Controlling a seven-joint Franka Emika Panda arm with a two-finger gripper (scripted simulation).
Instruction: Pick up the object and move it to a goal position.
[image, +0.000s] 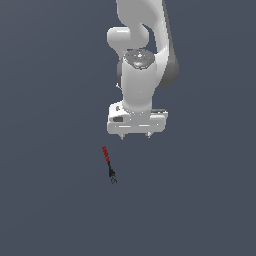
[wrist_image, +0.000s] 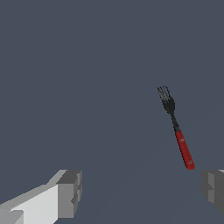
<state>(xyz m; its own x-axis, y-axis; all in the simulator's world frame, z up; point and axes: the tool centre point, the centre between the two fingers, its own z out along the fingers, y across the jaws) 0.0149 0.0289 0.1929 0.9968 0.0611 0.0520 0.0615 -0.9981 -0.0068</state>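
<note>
The object (image: 108, 163) is a tiny thin stick-like tool with a red ribbed handle and a black forked end, lying flat on the dark grey surface. In the wrist view it (wrist_image: 177, 129) shows as a small fork. My white gripper (image: 135, 135) hangs above the surface, up and toward the exterior view's right of the tool, apart from it. Its two fingers (wrist_image: 70, 192) stand wide apart with nothing between them. The gripper (wrist_image: 142, 192) is open and empty.
The white arm (image: 142, 55) rises above the gripper to the top of the exterior view. A plain dark grey surface (image: 50, 200) fills the rest of the view.
</note>
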